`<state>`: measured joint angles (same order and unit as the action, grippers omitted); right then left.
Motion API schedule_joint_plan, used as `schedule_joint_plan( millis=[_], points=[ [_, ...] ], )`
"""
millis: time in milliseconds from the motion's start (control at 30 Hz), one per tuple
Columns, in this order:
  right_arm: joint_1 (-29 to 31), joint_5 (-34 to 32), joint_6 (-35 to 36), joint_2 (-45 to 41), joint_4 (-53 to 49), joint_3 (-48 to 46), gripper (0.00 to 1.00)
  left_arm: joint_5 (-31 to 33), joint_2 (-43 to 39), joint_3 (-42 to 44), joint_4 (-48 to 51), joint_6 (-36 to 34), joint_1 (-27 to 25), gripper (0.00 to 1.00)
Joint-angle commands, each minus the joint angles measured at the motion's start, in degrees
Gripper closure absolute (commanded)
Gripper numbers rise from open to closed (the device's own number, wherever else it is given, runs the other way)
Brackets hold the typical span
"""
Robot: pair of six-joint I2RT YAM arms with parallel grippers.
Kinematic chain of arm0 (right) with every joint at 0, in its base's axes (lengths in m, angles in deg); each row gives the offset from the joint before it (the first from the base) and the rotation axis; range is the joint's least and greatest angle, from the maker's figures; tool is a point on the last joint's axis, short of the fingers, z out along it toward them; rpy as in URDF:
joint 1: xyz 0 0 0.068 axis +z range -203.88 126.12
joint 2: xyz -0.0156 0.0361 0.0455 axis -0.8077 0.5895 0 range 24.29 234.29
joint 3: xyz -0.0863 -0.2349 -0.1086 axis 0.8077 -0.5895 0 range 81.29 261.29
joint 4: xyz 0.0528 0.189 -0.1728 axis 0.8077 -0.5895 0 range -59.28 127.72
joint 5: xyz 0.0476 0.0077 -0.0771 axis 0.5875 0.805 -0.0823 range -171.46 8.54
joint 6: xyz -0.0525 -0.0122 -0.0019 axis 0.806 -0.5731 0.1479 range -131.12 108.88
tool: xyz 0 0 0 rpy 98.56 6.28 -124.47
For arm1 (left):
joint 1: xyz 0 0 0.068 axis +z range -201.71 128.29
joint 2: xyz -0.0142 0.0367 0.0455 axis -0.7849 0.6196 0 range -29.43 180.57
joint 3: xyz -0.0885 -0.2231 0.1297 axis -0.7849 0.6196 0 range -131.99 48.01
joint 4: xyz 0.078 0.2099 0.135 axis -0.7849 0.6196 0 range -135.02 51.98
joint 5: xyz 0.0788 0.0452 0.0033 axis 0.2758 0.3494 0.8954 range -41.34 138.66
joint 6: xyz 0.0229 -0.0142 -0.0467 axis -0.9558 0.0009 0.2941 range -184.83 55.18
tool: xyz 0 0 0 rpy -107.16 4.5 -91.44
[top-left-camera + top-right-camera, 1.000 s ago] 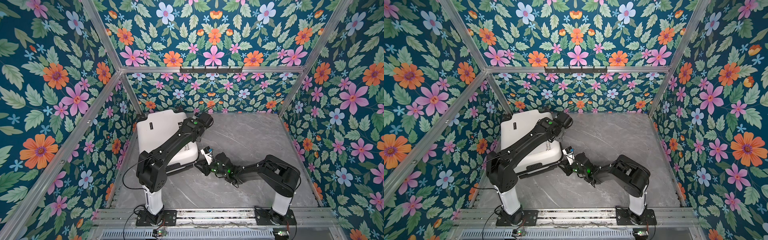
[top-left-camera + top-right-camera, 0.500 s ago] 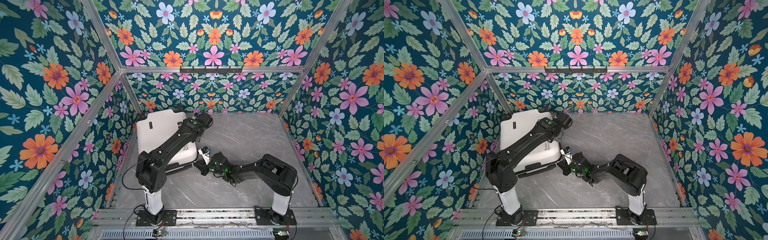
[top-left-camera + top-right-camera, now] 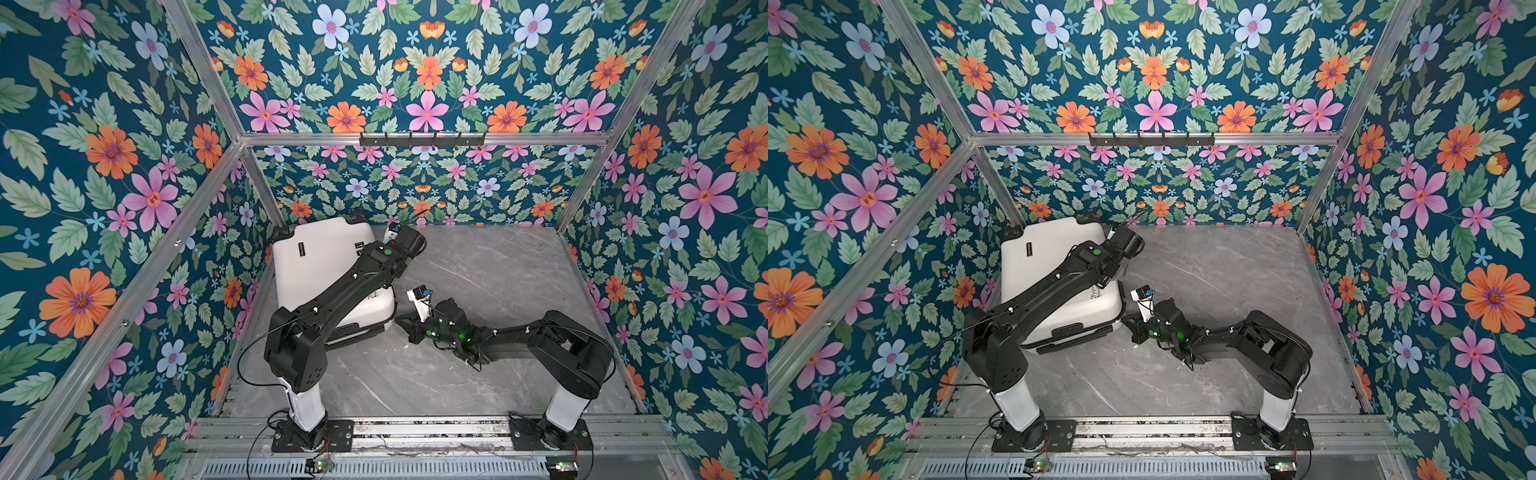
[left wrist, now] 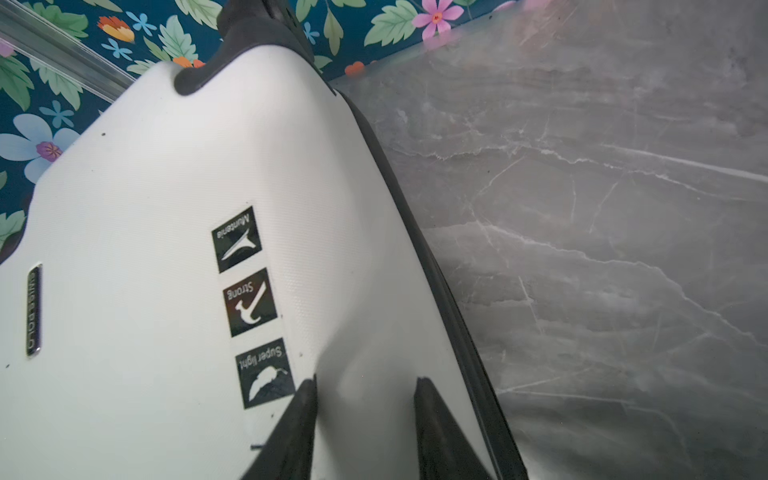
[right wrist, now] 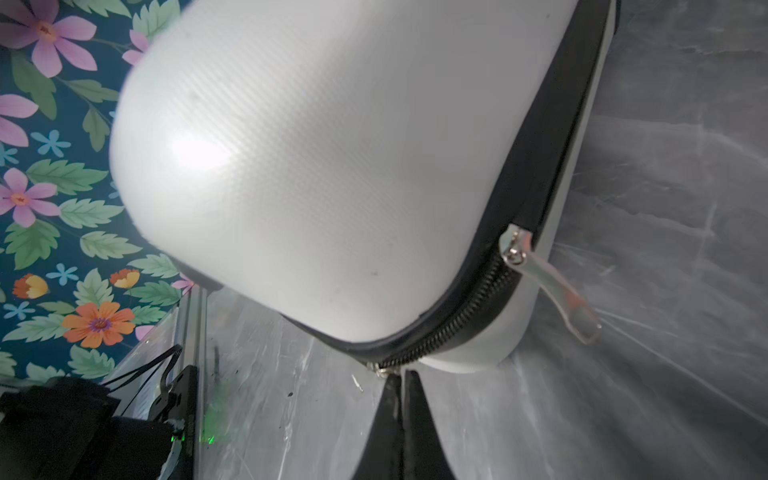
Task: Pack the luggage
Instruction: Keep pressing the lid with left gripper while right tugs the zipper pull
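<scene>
- The right gripper (image 3: pixel 401 323) is still at the near right corner of the luggage (image 3: pixel 324 266); in both top views its tips now meet the black seam there
- Its jaws, slightly apart a second ago, have come together: the right wrist view shows the fingertips (image 5: pixel 388 403) pressed flat against each other right at a small zip slider (image 5: pixel 380 369)
- The right arm's elbow (image 3: pixel 577 357) has swung a little outward, toward the right wall
- The left gripper (image 4: pixel 365 380) has drifted a touch nearer over the white shell, and its fingers (image 4: pixel 305 399) have narrowed, a strip of shell showing between them
</scene>
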<state>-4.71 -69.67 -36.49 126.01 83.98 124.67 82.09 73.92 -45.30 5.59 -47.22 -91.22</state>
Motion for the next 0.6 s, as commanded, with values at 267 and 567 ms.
schedule_joint_plan(
  millis=[267,567],
  points=[
    [-0.99,-5.23,0.49,1.17,1.41,0.13,1.00,-19.16,2.88,0.88,22.97,1.52,0.57,0.49],
    [-0.63,2.59,-0.21,3.99,4.28,0.31,0.91,-21.05,5.35,-12.78,22.95,2.65,1.69,0.33]
  ],
)
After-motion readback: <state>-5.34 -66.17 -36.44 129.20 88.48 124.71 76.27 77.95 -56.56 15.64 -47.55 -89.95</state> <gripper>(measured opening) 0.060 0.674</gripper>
